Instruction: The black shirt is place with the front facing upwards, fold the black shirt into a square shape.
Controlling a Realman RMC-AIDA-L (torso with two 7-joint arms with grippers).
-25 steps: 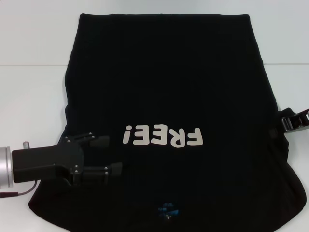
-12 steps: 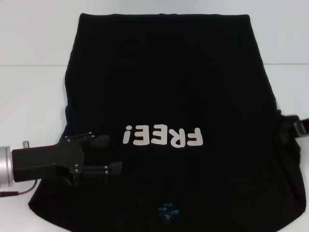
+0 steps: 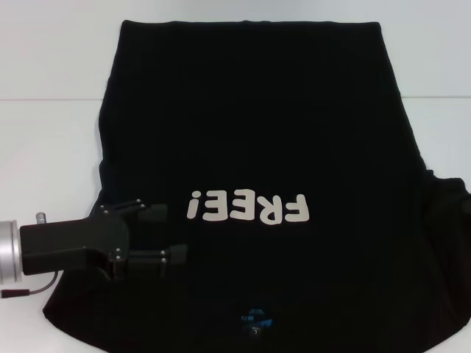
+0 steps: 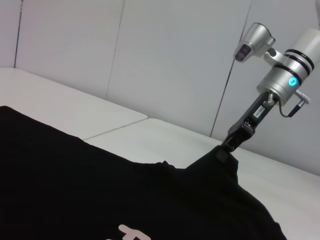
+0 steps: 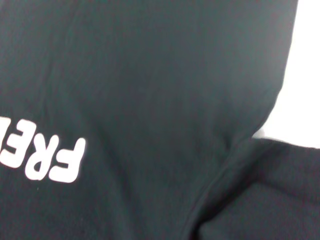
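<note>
White tabletop (image 3: 51,140) w/ a pale panelled wall behind (left wrist view). L to R: left gripper (image 3: 158,234), black two-finger type, reaches in from the near-left side, fingers parted and grasping nothing; both tips sit over the near-left part of the large plain black soft-fabric T-shirt (image 3: 257,125), just beside the "!" of the white "FREE!" print (image 3: 246,207). Whether they touch the cloth cannot be told. Shirt lies spread front-up across the table centre, blue neck label (image 3: 255,319) at the near edge. Right gripper (image 4: 231,142), seen only in the left wrist view, sits at the shirt's right sleeve, which rises to a peak at its tip; prob. clamped on the cloth, though the fingers are hidden. Progress: judged early; no body fold visible, all folds remaining.
</note>
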